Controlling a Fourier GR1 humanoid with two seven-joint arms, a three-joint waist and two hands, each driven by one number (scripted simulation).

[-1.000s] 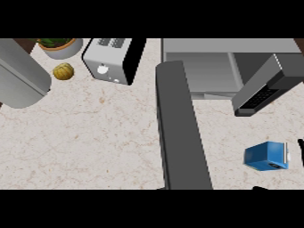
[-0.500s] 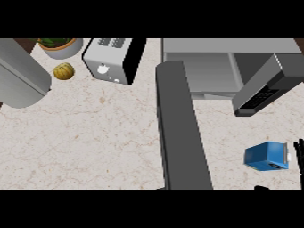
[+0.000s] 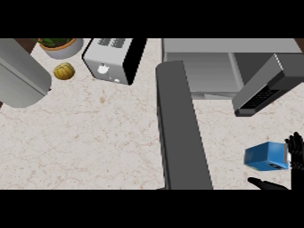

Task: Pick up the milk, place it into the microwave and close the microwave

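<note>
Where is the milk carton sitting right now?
In the head view, the blue milk carton stands on the counter at the lower right, between the open microwave door and the right hand.

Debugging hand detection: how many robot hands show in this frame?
1. The right hand sits at the lower right edge, fingers straight, just right of the blue milk carton. The left hand does not show; it may lie outside the view.

Toaster [image 3: 111,67], potted plant [image 3: 60,46] and small yellow-brown ball [image 3: 63,71], top left.
</note>
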